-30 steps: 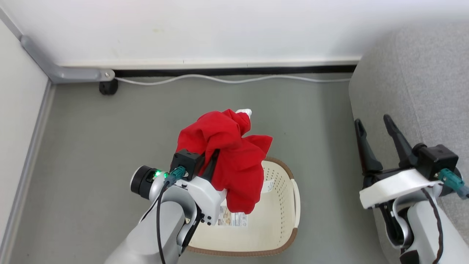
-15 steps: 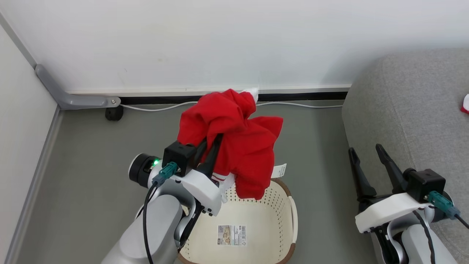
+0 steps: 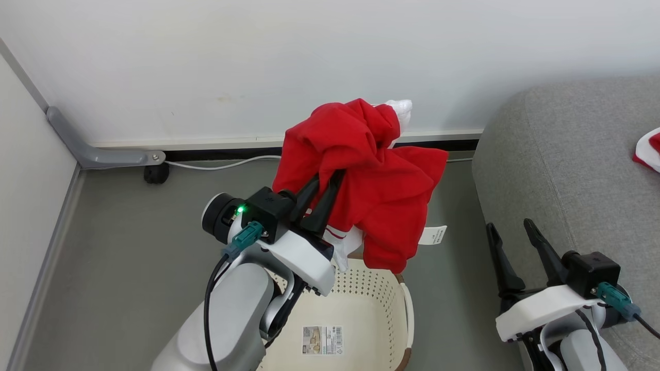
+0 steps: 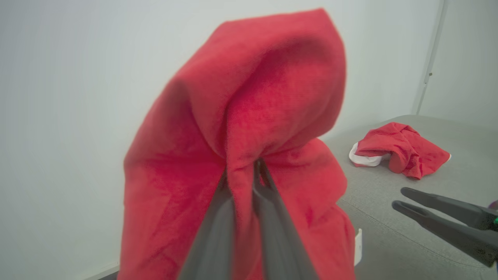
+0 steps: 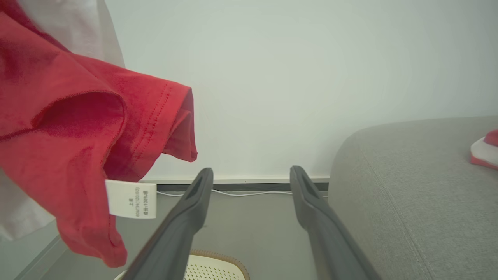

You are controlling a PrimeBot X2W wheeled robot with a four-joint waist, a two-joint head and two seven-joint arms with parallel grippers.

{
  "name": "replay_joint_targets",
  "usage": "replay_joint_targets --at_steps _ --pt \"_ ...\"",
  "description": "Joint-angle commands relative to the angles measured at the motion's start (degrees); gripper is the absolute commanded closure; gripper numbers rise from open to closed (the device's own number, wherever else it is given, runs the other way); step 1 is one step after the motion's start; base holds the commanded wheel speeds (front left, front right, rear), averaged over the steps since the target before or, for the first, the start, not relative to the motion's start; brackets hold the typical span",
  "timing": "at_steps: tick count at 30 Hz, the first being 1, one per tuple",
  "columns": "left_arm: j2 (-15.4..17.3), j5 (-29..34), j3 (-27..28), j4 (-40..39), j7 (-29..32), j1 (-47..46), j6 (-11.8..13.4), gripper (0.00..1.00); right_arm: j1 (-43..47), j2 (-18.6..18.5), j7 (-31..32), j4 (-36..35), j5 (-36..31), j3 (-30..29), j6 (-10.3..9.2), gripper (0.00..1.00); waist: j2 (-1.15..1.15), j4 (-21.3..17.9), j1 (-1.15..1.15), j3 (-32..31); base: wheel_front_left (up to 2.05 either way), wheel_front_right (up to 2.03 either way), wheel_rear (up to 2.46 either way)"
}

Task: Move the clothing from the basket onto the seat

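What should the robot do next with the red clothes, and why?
Probably bring the right hand over to grab them from the left hand: the left is shut on the red clothing, which hangs clear above the basket.

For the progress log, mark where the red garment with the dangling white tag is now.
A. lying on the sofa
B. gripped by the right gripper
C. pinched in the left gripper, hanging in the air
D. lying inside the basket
C: the left gripper is shut on the red garment, which hangs higher than the basket, while the right gripper stands open beside the sofa.
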Motion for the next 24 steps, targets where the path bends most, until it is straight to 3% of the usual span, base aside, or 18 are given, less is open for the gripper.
replay_joint_targets --at_steps 1,9,13,19,24 --pt "0.66 0.5 1.46 -2.7 -0.72 -2.68 -0.21 1.0 -0.19 0.04 -0.34 -1.03 -0.25 0.9 0.17 0.0 0.0 -0.16 0.0 -0.05 0.0 0.0 0.0" --pt "0.53 0.48 0.76 -4.46 -0.33 -3.47 0.19 1.0 -0.6 0.19 -0.34 -1.77 -0.29 1.27 0.17 0.0 0.0 -0.62 0.0 0.43 0.0 0.0 0.0" --pt "0.47 0.46 0.38 -4.93 -0.33 -3.65 0.35 1.0 -1.96 -0.27 -0.34 -5.55 1.21 4.8 0.17 0.0 0.0 -0.73 0.0 1.05 0.0 0.0 0.0" --pt "0.22 0.42 -0.79 -5.34 -0.41 -4.15 0.4 1.0 -7.51 -5.25 -0.34 -13.95 4.2 14.11 0.17 0.0 0.0 -0.57 0.0 2.37 0.0 0.0 0.0" --pt "0.05 0.36 -1.66 -5.45 -0.49 -4.53 0.28 1.0 -12.83 -10.2 -0.34 -13.77 6.14 21.92 0.17 0.0 0.0 0.09 0.0 2.87 0.0 0.0 0.0"
